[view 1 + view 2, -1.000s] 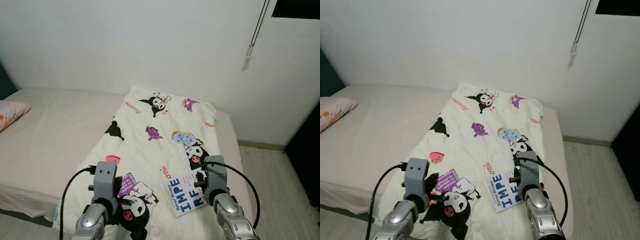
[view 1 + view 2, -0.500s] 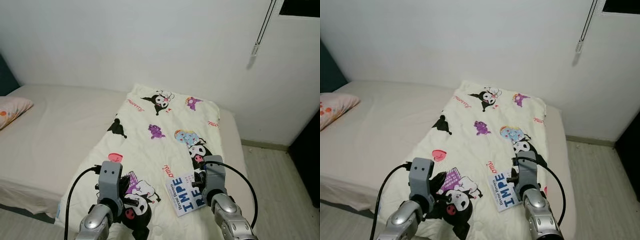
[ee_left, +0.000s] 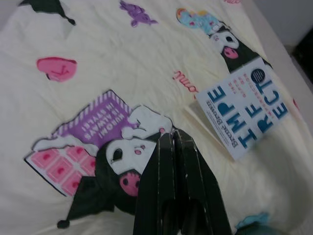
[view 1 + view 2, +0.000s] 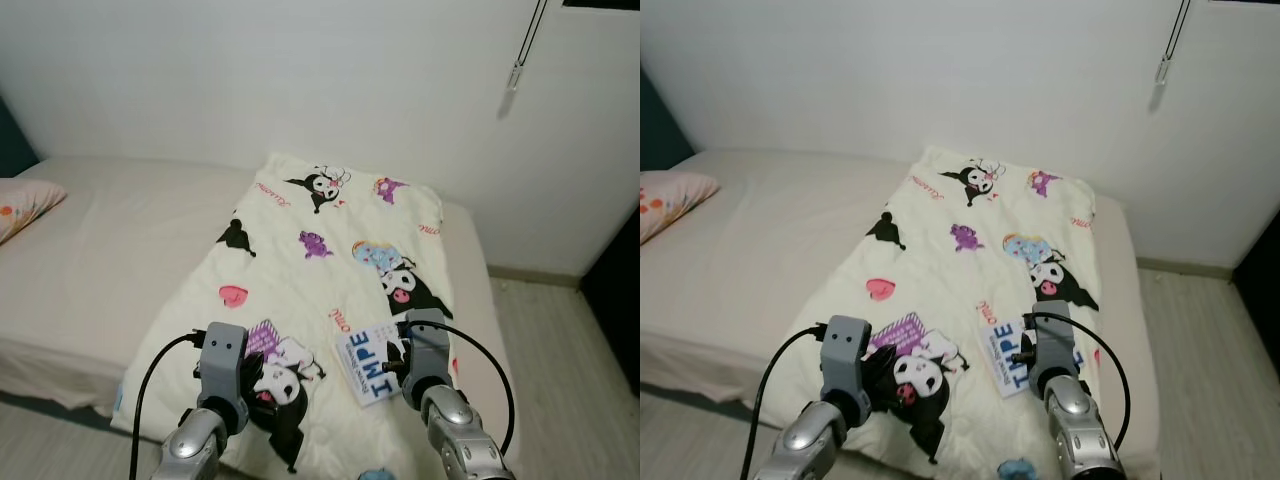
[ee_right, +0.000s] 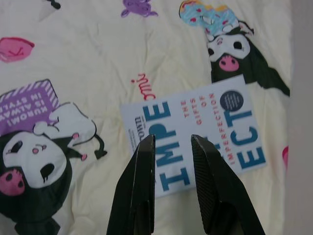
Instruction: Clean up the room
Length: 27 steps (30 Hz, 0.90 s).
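Two fingers of the right claw (image 5: 171, 169) stand spread above a white book (image 5: 195, 132) lying on the cartoon-print blanket (image 4: 300, 270). Beside it, the left claw (image 3: 175, 147) is pressed together over the bed (image 4: 110, 240).

A white book (image 4: 1007, 357) lies on the cartoon-print blanket (image 4: 960, 270), just beside the right arm (image 4: 1065, 400).

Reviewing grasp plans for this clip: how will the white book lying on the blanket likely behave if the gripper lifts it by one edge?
The book looks thin, probably a paperback, so it may sag. Lying flat on the soft blanket, its edge may sink when pressed. The open right gripper hangs above it.
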Available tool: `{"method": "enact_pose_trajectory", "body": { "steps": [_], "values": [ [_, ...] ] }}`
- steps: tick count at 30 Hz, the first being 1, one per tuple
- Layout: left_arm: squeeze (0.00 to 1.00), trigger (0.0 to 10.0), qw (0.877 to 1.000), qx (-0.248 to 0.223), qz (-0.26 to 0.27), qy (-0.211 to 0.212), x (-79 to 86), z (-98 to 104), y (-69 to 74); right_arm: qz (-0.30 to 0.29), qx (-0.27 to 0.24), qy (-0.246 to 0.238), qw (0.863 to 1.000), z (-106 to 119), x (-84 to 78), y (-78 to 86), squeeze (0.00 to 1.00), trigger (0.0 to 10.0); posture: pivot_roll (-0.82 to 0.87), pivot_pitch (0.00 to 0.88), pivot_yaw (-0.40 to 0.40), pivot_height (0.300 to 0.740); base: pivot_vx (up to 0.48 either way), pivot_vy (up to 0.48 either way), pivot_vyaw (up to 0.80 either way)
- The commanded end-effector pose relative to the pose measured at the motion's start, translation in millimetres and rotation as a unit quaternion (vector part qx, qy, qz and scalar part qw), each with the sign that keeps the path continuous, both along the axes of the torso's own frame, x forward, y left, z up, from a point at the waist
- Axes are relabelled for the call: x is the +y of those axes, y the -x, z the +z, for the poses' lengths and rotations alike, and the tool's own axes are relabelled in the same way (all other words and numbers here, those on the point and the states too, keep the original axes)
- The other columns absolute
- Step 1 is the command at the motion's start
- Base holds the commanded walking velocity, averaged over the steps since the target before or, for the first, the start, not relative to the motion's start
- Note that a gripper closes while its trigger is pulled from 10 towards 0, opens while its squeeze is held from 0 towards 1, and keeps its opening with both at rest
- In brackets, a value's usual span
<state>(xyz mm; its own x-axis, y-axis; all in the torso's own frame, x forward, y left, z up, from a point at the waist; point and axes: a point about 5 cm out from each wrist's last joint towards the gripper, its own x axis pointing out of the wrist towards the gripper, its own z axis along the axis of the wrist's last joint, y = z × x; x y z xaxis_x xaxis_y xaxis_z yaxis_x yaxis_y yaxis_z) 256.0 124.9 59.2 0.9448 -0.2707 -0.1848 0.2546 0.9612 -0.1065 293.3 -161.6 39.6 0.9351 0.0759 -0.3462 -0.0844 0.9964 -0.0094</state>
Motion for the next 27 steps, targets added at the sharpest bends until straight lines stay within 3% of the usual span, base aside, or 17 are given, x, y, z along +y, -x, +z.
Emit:
{"method": "enact_pose_trajectory", "body": {
  "steps": [1, 27],
  "values": [
    [0.00, 10.0, 1.000, 0.006, -0.013, -0.008, 0.4, -1.9, 3.2, -0.006, 0.006, -0.008, 1.000, -1.6, 0.8, 2.5, 0.00, 10.0, -0.01, 0.087, 0.021, 0.644, 0.000, 0.000, 0.00],
    [0.00, 10.0, 0.998, 0.013, -0.059, -0.012, -5.8, -2.4, 6.3, -0.013, 0.010, -0.022, 1.000, -3.2, 2.3, 5.9, 0.00, 10.0, -0.01, 0.102, 0.033, 0.624, 0.000, 0.000, 0.00]
  ]
}}
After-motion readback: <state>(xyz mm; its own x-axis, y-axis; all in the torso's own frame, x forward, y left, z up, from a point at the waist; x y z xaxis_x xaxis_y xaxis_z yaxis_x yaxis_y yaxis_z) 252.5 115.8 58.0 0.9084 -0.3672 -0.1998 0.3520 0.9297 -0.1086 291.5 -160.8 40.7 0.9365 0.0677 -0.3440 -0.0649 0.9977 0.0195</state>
